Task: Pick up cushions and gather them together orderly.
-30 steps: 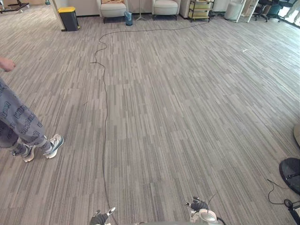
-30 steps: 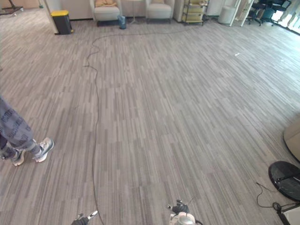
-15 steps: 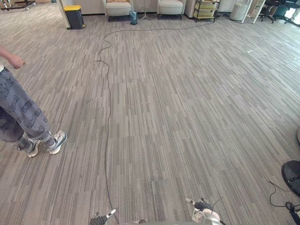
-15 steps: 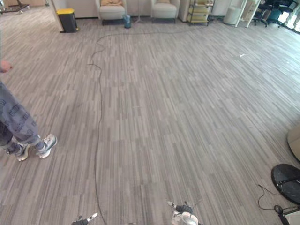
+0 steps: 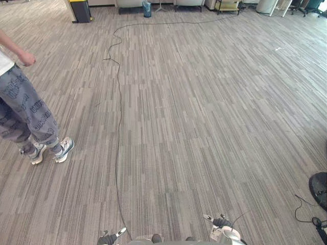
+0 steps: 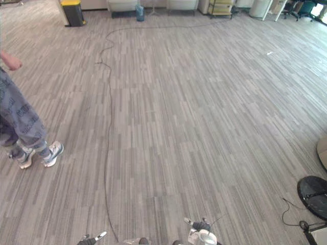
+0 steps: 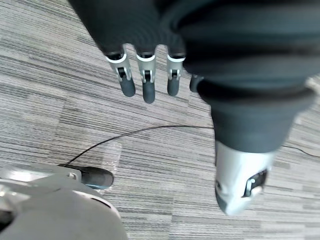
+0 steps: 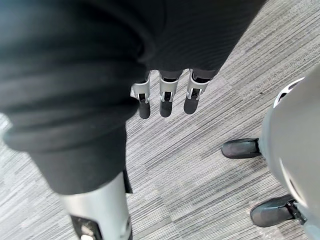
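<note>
The carpet floor [image 5: 204, 102] lies wide and bare ahead, so the chief risk, as I judge it, is a long walk on two legs toward something not yet located; a wrong heading would waste the approach. The person [image 5: 25, 107] stands near on the robot's left, mid-stride by the look of the shoes; a turn or an arm swing that way could bring a collision. The pale seats [image 6: 122, 4] sit against the far wall, with a yellow-lidded bin [image 6: 71, 11] beside them, well apart from the robot. The black round base [image 6: 312, 191] rests low on the right and could catch a foot if the robot veers there. Just beyond it a pale rounded edge [image 6: 323, 152] is cut by the border; whether it is one of the cushions I cannot tell.

The left hand [image 7: 145, 75] hangs over the carpet, fingers straight and apart, holding nothing. The right hand [image 8: 167, 95] hangs likewise, fingers straight and empty. Neither hand is near a cushion; the cushions' place I cannot fix from here.
</note>
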`<state>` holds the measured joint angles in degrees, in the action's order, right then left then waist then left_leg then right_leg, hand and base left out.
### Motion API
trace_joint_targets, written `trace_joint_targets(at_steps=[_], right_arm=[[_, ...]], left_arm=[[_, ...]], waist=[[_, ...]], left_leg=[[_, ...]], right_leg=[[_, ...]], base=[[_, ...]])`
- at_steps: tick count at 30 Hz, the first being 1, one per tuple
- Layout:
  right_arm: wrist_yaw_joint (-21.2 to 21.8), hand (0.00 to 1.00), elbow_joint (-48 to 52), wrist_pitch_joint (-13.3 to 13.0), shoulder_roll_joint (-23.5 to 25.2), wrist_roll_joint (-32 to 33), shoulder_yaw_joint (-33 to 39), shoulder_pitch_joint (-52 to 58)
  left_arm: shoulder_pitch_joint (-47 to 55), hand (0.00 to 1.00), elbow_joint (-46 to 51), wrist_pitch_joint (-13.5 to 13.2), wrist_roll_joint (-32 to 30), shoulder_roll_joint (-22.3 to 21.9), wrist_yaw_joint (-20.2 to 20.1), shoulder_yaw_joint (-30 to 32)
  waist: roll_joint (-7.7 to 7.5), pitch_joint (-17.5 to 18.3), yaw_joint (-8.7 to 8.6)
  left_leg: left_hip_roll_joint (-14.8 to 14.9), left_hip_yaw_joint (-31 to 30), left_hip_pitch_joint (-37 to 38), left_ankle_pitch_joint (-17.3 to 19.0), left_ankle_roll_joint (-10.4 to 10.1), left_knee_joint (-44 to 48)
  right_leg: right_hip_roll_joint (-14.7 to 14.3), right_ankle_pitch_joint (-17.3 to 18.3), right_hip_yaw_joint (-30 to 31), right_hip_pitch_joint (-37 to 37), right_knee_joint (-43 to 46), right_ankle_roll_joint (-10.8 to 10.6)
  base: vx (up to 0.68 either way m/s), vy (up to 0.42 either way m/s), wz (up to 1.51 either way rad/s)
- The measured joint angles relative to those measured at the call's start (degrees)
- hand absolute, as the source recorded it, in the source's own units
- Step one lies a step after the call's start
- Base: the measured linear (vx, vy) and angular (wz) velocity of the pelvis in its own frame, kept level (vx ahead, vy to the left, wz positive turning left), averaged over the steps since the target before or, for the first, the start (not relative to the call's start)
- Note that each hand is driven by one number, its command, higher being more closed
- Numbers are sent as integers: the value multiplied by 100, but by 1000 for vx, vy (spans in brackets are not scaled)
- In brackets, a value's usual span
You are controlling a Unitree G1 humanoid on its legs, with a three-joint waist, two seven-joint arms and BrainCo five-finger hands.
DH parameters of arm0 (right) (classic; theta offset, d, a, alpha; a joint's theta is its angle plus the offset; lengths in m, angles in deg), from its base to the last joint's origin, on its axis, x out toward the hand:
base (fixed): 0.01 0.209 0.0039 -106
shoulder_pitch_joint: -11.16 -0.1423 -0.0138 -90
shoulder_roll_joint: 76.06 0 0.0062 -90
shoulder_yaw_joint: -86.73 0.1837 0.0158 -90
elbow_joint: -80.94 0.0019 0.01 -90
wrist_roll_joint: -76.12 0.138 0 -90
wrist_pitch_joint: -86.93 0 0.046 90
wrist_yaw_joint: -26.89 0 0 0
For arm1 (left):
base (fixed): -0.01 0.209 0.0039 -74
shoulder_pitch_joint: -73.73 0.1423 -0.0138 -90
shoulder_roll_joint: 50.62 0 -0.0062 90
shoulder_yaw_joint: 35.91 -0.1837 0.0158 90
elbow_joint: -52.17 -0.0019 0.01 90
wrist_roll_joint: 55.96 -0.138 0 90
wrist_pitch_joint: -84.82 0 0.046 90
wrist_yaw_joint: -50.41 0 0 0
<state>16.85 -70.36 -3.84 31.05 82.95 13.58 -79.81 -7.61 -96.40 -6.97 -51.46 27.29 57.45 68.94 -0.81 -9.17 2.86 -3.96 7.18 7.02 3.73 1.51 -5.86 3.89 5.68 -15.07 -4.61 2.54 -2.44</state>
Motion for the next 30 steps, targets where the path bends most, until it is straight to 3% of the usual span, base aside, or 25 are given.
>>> trace_joint_targets(at_steps=[1,2,3,4,5,6,7,8,11,13,14,15,16,17,18,19,20,21,22,23,24,25,28,29,30], right_arm=[[-5,0,72,-2,41,2,54,0],[-8,0,206,-2,90,3,96,28],[-7,0,230,-6,87,4,100,46],[-4,0,414,-2,56,7,96,108],[-12,0,435,-8,62,13,97,113],[-20,0,436,-20,69,14,89,132],[-23,0,436,-20,60,13,82,151],[-70,0,436,-20,53,12,64,123],[-126,0,418,49,73,12,72,126],[-133,0,415,74,89,12,88,130],[-142,0,408,80,99,12,89,176],[-144,0,394,82,122,12,91,215],[-131,0,421,82,232,9,69,176],[-117,0,409,87,261,10,30,153],[-119,0,423,111,264,-13,139,192],[-123,0,430,104,270,-15,177,197],[-111,0,425,102,279,-20,232,211],[-104,0,423,103,273,-21,228,221],[-85,0,487,94,265,-24,213,275],[-71,0,598,74,265,-46,197,319],[-62,0,646,64,265,-69,194,332],[-47,0,760,19,265,-128,184,340],[-14,0,977,-52,268,-192,109,347],[12,0,1069,-70,217,-218,161,336],[40,0,1018,-75,137,-230,155,308]], left_arm=[[-15,0,92,5,-1,14,0,42],[-15,0,215,26,-2,-25,3,210],[-15,0,236,34,-2,-52,7,246],[4,0,303,83,5,-193,3,474],[19,0,323,106,2,-209,1,541],[10,0,468,133,3,-241,1,663],[-20,0,513,137,5,-255,4,671],[-13,0,626,133,9,-251,1,669],[-6,0,625,129,15,-250,-6,661],[-13,0,644,120,15,-259,-3,661],[26,0,655,109,18,-259,2,660],[21,0,658,90,14,-229,4,660],[-9,0,699,41,14,-235,10,659],[-19,0,715,-7,15,-246,8,669],[-55,0,728,-5,7,-224,11,669],[-78,0,726,-5,4,-212,14,664],[-103,0,667,24,4,-176,25,630],[-108,0,648,29,4,-150,31,592],[-140,0,623,54,-1,-47,30,356],[-165,0,632,71,-45,-22,34,328],[-168,0,631,80,-68,-20,36,330],[-124,0,625,93,-106,6,35,333],[-156,0,619,95,-102,28,29,329],[-249,0,590,97,-102,7,25,331],[-365,0,534,87,-102,-45,20,320]], waist=[[-54,-32,4],[-89,-136,22],[-67,-158,42],[67,-205,89],[74,-228,91],[1,-285,72],[-16,-306,88],[1,-346,202],[-131,-407,287],[-158,-402,345],[-189,-372,390],[-228,-361,409],[-303,-324,409],[-309,-327,450],[-384,-287,573],[-396,-291,589],[-406,-294,602],[-412,-297,602],[-428,-299,572],[-381,-329,550],[-375,-329,540],[-368,-328,443],[-359,-326,255],[-328,-335,194],[-290,-341,161]], left_leg=[[10,8,-220,155,-1,308],[117,99,-708,718,-46,1330],[193,153,-849,910,-63,1716],[539,376,-1296,1439,-85,2961],[633,442,-1443,1490,-101,3365],[930,560,-2130,1355,-84,4912],[1023,611,-2228,1386,-33,5202],[1332,734,-2530,1548,-103,5619],[1495,808,-3072,1545,-213,4890],[1416,808,-3399,1068,-319,3935],[1289,871,-3420,151,-270,3543],[1179,946,-3399,253,-103,3579],[1068,1023,-3494,591,-25,3799],[1062,1036,-3498,720,77,3934],[983,1142,-3325,1096,270,4158],[945,1150,-3224,1207,280,4180],[865,1188,-2823,1459,280,4136],[830,1211,-2633,1528,278,4082],[725,1223,-1963,1727,251,3834],[707,1231,-1586,1845,238,3652],[704,1232,-1415,1871,217,3559],[702,1229,-887,1966,222,3210],[694,1157,-212,2013,17,2665],[704,1093,98,2079,-89,2445],[707,1046,362,2093,-118,2122]], right_leg=[[43,128,-19,128,156,51],[82,256,-39,171,288,72],[58,293,-52,179,335,88],[-104,474,-49,157,492,123],[-128,543,-57,140,554,130],[-131,683,-144,9,607,157],[-136,697,-158,-43,604,153],[-147,769,-163,-248,519,122],[129,874,-189,-548,327,-46],[406,994,-214,-695,252,-244],[598,1099,-211,-888,107,-398],[687,1103,-190,-939,91,-402],[821,893,-83,-902,161,-151],[844,733,34,-884,250,-40],[1053,447,215,-824,753,-424],[1111,377,254,-786,1005,-511],[1275,70,539,-477,2079,-757],[1331,-131,700,-291,2635,-762],[1399,-441,964,473,4753,-677],[1368,-329,926,878,5589,-580],[1316,-223,896,1044,5880,-488],[1157,151,588,1552,6305,-157],[932,591,-175,2411,5678,-68],[732,652,-490,2797,4742,-35],[447,480,-644,2993,3422,1]], base=[[64,-26,12],[49,-23,8],[71,-35,-12],[39,-17,-13],[137,-16,7],[136,14,16],[235,46,12],[307,119,-2],[325,180,3],[487,343,1],[442,292,3],[678,425,15],[498,288,11],[757,457,6],[640,396,-7],[716,438,-10],[445,264,-8],[590,298,-10],[454,184,-11],[431,151,-12],[422,95,-14],[487,89,3],[438,37,15],[596,1,29],[751,-15,41]])
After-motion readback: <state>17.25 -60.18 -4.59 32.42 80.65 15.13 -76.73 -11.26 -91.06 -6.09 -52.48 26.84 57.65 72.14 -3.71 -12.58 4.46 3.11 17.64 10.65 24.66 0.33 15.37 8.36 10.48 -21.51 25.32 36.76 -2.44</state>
